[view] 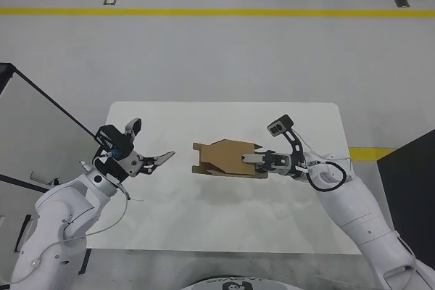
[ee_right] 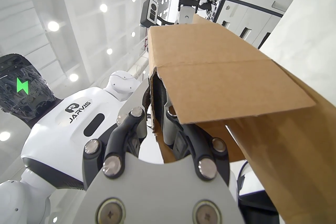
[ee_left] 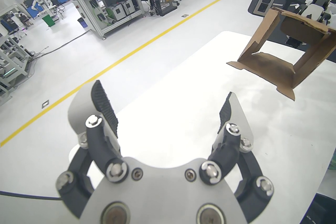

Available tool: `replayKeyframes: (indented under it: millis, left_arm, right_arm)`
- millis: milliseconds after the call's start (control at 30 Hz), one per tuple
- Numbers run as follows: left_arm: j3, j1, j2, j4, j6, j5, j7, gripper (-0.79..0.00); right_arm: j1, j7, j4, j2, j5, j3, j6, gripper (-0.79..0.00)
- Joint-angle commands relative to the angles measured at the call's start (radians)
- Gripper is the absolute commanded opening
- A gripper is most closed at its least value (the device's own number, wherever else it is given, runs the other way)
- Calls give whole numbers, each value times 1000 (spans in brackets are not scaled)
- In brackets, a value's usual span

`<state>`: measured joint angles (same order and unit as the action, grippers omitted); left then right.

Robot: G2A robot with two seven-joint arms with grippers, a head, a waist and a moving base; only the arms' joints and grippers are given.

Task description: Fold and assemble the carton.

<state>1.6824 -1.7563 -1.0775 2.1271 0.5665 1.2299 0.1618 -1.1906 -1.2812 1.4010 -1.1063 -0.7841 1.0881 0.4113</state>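
Mid-tabletop [view: 203, 225], toward the right arm's side: one brown corrugated carton [view: 221, 157] [ee_left: 273, 70] [ee_right: 210, 72], plain and unprinted. Opened from flat into a hollow sleeve, both ends unsealed. From the left wrist view, leaning into a skewed parallelogram, not yet square: lower panel low over the white surface, two side walls slanting, top panel above. Short flaps projecting past the crease lines at the near end, with notched cuts between them. Top edge rough and slightly ragged. Fold lines clearly scored across the outer face in the right wrist view. Hard to say whether the lower panel rests fully on the tabletop or hangs just above it.

Right tool [view: 252, 161] [ee_right: 157, 107] clenched on the carton, fingers pinching one wall at the end nearest the right arm, one finger inside the sleeve and one outside.

Left tool [view: 154, 139] [ee_left: 164, 93] released, fingers spread wide, nothing between them, over the tabletop's left part and well apart from the carton, facing its open end.
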Motion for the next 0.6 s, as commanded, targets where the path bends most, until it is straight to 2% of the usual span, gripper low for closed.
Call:
replayKeyframes:
  millis: [0, 100, 233, 367, 567]
  left_arm:
    - [0, 0, 0, 0, 0, 0, 0, -785]
    - [-6, -4, -1, -4, 4, -32, -2, -785]
    - [-7, -7, 4, 15, 82, -105, 28, -785]
    - [-6, -5, 7, 32, 113, -172, 65, -785]
    - [7, 7, 9, 48, 110, -143, 73, -785]
  right_arm:
    - [0, 0, 0, 0, 0, 0, 0, -785]
    - [0, 0, 0, 0, 0, 0, 0, -785]
    - [-16, 23, 21, -2, -18, -3, -22, -785]
    - [-31, -22, 8, -5, -113, -7, -78, -785]
    - [-26, -50, -10, -7, -145, -7, -104, -785]
